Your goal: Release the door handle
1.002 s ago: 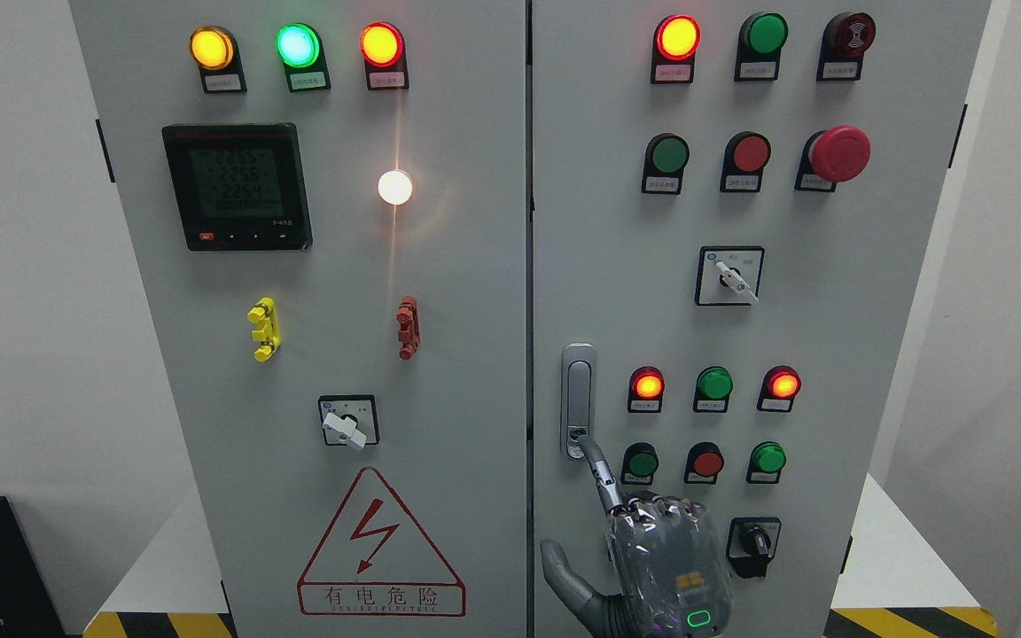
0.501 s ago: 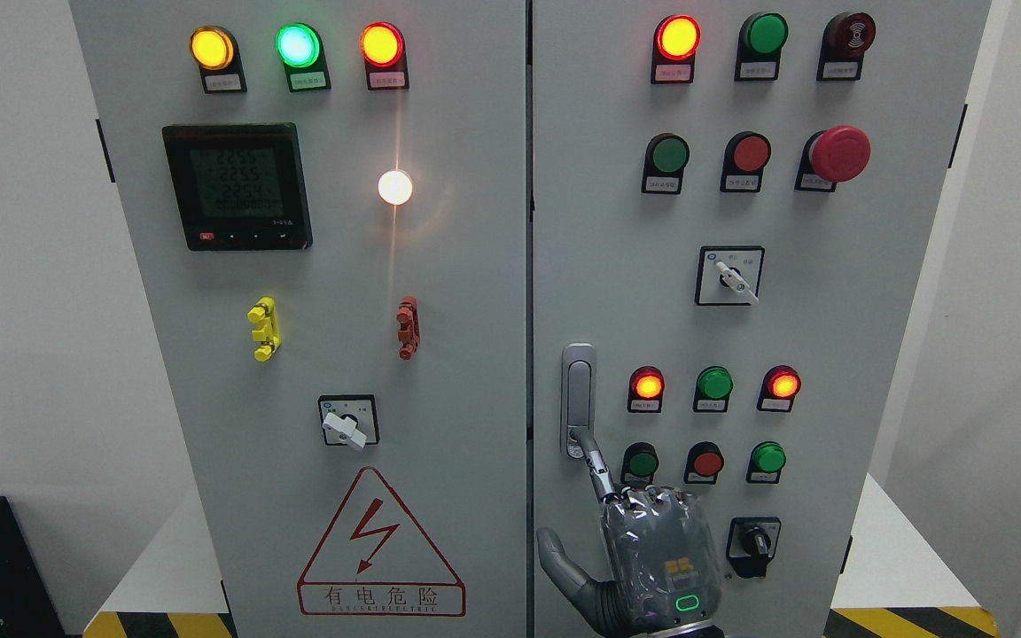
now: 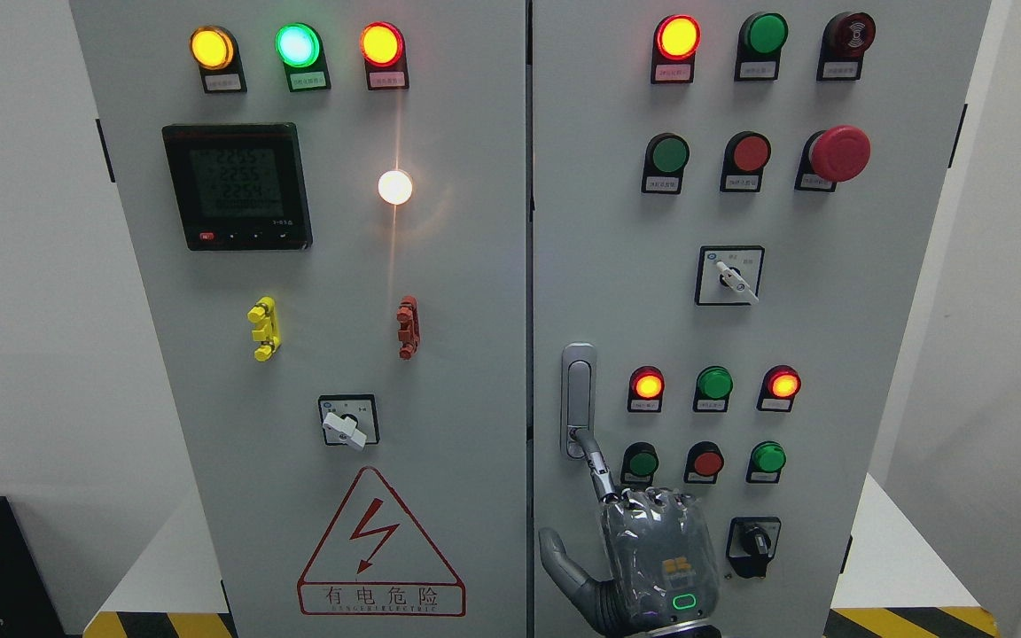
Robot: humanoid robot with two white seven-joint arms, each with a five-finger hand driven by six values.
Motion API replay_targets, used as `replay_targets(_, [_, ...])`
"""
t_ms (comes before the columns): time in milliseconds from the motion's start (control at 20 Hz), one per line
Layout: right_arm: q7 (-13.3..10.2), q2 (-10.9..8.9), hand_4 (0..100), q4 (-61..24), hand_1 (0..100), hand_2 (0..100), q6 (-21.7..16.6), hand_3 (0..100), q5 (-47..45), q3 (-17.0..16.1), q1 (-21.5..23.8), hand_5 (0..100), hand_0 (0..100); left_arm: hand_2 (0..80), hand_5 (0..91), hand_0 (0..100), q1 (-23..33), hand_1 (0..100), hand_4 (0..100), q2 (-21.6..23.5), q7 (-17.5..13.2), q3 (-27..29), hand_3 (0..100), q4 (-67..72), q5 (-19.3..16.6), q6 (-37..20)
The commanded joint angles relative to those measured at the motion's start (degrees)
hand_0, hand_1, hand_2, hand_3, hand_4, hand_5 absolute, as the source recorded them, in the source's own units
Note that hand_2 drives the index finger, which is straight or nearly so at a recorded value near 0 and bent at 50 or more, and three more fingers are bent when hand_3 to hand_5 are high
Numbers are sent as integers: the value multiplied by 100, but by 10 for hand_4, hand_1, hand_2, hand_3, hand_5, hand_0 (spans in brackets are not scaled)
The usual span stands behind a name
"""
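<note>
A silver door handle (image 3: 578, 390) stands upright on the left edge of the grey cabinet's right door (image 3: 830, 337). My right hand (image 3: 643, 540) comes up from the bottom edge below it, back toward the camera. Its index finger (image 3: 595, 462) points up and left, with the tip touching the handle's lower end at the lock button. The other three fingers are curled against the palm and the thumb (image 3: 555, 554) sticks out to the left. The hand holds nothing. My left arm does not show.
Around the hand on the right door are lit red and green indicator buttons (image 3: 707, 461) and a black rotary switch (image 3: 752, 540). A red emergency stop (image 3: 838, 152) sits higher up. The left door (image 3: 342, 354) carries a meter, lamps, a selector switch and a high-voltage warning triangle.
My right hand has barely moved and its index fingertip is still on the lower end of the handle. The door and handle have not moved.
</note>
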Motion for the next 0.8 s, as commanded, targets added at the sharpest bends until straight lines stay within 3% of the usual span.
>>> replay_targets(0, [3,4,1000,42,252,67,35,1000,-6,32,-4,1000,333,0,0,120,-149,556,0,0,5,0,0,167,-2,2])
replay_targets(751, [38,4,1000,59,251,73,26,1000,-6,41,-4,1000,338,0,0,120,-149,556,0,0,5,0,0,167,-2,2])
